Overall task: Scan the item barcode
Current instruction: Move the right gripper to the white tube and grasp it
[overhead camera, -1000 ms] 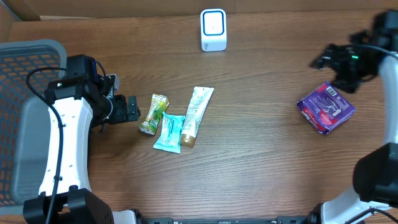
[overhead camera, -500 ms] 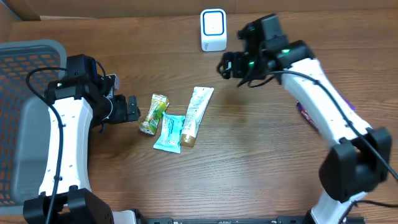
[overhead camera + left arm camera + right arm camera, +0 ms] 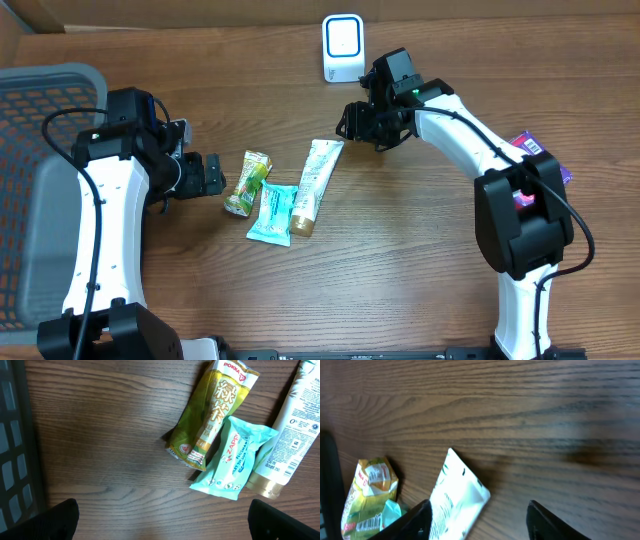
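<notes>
Just beneath my right gripper (image 3: 479, 516), jaws apart and empty, sits the white tube (image 3: 456, 497), so I should centre over its crimped end before closing

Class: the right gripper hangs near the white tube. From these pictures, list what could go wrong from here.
1. The right gripper is open near the white tube, at its flat crimped end. That thin edge lies low on the table, so the fingers may slip off it.
2. The teal pack touches both the tube and the green tea pouch, so lifting the tube could drag them.
3. The left gripper stands open beside the pouch, so the arms might crowd each other.
</notes>
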Motion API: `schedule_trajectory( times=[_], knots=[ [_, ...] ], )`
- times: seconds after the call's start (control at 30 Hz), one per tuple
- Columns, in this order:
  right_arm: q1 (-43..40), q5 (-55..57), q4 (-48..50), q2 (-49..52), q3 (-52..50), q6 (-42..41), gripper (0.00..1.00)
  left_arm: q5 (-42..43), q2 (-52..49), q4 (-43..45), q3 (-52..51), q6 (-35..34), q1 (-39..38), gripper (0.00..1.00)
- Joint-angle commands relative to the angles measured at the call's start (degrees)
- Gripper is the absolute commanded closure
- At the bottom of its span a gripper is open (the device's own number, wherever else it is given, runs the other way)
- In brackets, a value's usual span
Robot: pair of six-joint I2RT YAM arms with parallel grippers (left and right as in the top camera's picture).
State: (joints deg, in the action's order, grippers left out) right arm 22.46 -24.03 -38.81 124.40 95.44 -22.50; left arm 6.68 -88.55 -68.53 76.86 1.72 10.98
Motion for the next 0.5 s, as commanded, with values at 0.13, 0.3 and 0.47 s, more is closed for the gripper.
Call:
schedule_trajectory(
  times=[0.13, 0.3, 0.47],
  knots=[
    [0.7, -1.8, 1.7, 4.2, -0.2, -4.8, 0.42, 0.4, -0.3, 0.0, 0.4, 0.9, 0.2, 0.00],
    [1.8, -1.8, 3.0, 5.6, -0.2, -4.8, 0.52, 0.4, -0.3, 0.0, 0.4, 0.9, 0.2, 0.00],
    [3.0, -1.6, 4.3, 5.6, -0.2, -4.7, 0.59, 0.4, -0.3, 0.0, 0.4, 0.9, 0.2, 0.00]
  ],
)
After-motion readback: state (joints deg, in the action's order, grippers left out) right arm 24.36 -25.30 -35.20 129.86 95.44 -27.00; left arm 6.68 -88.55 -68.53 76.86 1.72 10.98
